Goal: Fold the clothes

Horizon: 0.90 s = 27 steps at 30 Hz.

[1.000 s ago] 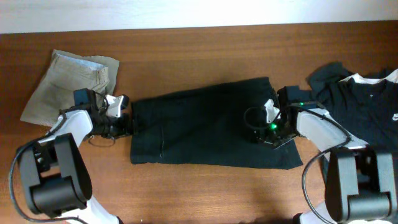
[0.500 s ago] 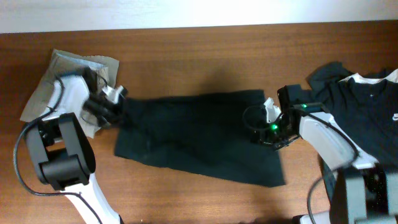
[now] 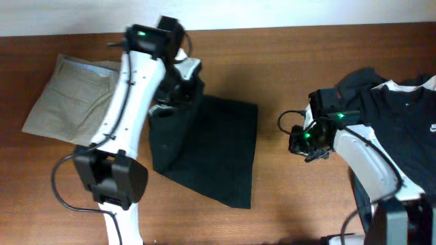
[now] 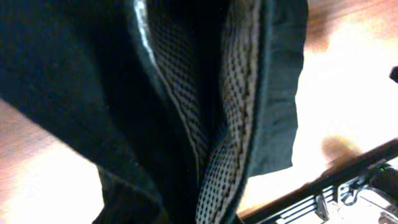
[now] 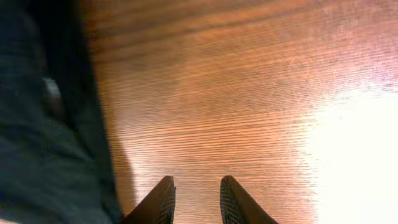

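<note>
Left tool (image 3: 182, 87) is clenched on an edge of the black shorts (image 3: 218, 150), and mesh lining fills its wrist view. A second ago it sat low at the left end of the outspread shorts. It now sits near the table's (image 3: 306, 61) far side, right of the khaki trousers (image 3: 71, 102). The shorts, wide before, now lie gathered into a narrower shape at mid-table, the gripped end lifted. The right tool (image 3: 294, 139), earlier on the shorts' right end, stands released with parted fingers (image 5: 165, 198) over bare wood, apart from the shorts. A black shirt (image 3: 402, 129) lies at the far right.
</note>
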{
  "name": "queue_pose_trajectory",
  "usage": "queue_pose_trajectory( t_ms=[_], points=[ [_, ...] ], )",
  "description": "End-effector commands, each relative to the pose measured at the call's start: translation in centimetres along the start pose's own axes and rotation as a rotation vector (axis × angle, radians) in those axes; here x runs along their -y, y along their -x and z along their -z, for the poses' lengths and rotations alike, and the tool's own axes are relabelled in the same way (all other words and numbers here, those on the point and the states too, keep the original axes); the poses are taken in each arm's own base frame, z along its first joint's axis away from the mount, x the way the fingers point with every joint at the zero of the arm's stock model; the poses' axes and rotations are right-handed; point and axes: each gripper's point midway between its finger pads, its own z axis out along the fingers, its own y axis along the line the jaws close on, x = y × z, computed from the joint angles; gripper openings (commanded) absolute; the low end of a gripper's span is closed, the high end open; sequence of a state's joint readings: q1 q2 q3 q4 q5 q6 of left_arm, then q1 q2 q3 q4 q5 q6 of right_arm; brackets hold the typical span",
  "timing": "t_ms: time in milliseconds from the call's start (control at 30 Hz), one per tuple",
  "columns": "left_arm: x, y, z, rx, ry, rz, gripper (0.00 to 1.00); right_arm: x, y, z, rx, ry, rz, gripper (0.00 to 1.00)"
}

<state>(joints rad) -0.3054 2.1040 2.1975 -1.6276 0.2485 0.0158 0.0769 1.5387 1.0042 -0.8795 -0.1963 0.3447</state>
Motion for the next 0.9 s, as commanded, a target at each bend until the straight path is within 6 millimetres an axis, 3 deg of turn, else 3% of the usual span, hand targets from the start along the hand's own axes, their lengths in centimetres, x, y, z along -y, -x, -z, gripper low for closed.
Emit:
queue_pose_trajectory(
  t_ms=[0,100,133,200,233,267,300,367,467,500,533,567,633,667,700,733,767,833,867],
  points=[
    [2.4,0.5,-2.8,-0.038,0.055,0.077,0.02,1.1,0.0,-1.6,-0.042,-0.071,-0.063,0.31],
    [5.4,1.0,-6.2,-0.075,0.059,0.05,0.05,1.2,-0.1,-2.0,-0.055,-0.076,-0.065,0.31],
    [6.2,0.7,-7.6,-0.107,0.064,0.042,0.14,1.2,-0.1,-2.0,-0.055,-0.076,-0.064,0.31],
    [8.9,-0.5,-10.7,-0.19,0.039,0.015,0.46,1.2,-0.1,-2.0,-0.055,-0.077,-0.064,0.31],
    [9.9,-0.9,-11.4,-0.216,0.015,0.004,0.49,1.2,-0.1,-2.0,-0.055,-0.076,-0.064,0.31],
    [10.6,-1.6,-11.7,-0.24,0.017,-0.044,0.74,1.2,-0.1,-2.0,-0.055,-0.076,-0.064,0.31],
    [10.0,-1.9,-10.9,-0.247,0.057,-0.13,0.97,1.2,-0.1,-2.0,-0.056,-0.076,-0.064,0.31],
    [7.8,-0.9,-8.3,-0.196,0.175,-0.139,0.99,1.2,-0.1,-2.0,-0.056,-0.076,-0.061,0.31],
    [5.8,2.0,-0.4,0.052,0.191,-0.105,0.99,0.9,-0.2,-1.9,-0.064,-0.057,-0.06,0.3],
    [3.6,1.9,3.9,0.152,0.222,-0.09,0.99,-1.7,-0.2,-0.8,-0.062,0.079,0.063,0.3],
    [2.2,1.6,6.1,0.202,0.24,-0.06,0.99,-3.7,0.1,0.6,-0.038,0.179,0.145,0.3],
    [0.7,1.2,8.3,0.248,0.25,-0.041,0.97,-7.5,0.1,3.5,0.016,0.362,0.293,0.31],
    [-1.6,0.8,10.3,0.29,0.259,0.017,0.62,-11.9,0.2,7.6,0.102,0.546,0.403,0.31],
    [-3.1,0.6,11.0,0.303,0.266,0.056,0.48,-14.2,0.1,9.1,0.146,0.619,0.464,0.31],
    [-4.1,0.5,11.2,0.305,0.258,0.072,0.39,-16.2,-0.1,9.4,0.169,0.652,0.503,0.31],
    [-4.4,0.5,11.3,0.305,0.205,0.052,0.5,-18.7,-0.8,8.6,0.168,0.679,0.568,0.31],
    [-4.5,0.5,11.4,0.306,0.183,0.037,0.99,-20.5,-1.4,7.5,0.154,0.693,0.601,0.31],
    [-4.9,0.5,11.4,0.304,0.186,0.032,0.99,-23.4,-2.2,4.0,0.105,0.688,0.596,0.31],
    [-4.9,0.5,11.4,0.303,0.188,0.025,0.99,-23.8,-2.6,1.2,0.067,0.639,0.567,0.25]
  ],
)
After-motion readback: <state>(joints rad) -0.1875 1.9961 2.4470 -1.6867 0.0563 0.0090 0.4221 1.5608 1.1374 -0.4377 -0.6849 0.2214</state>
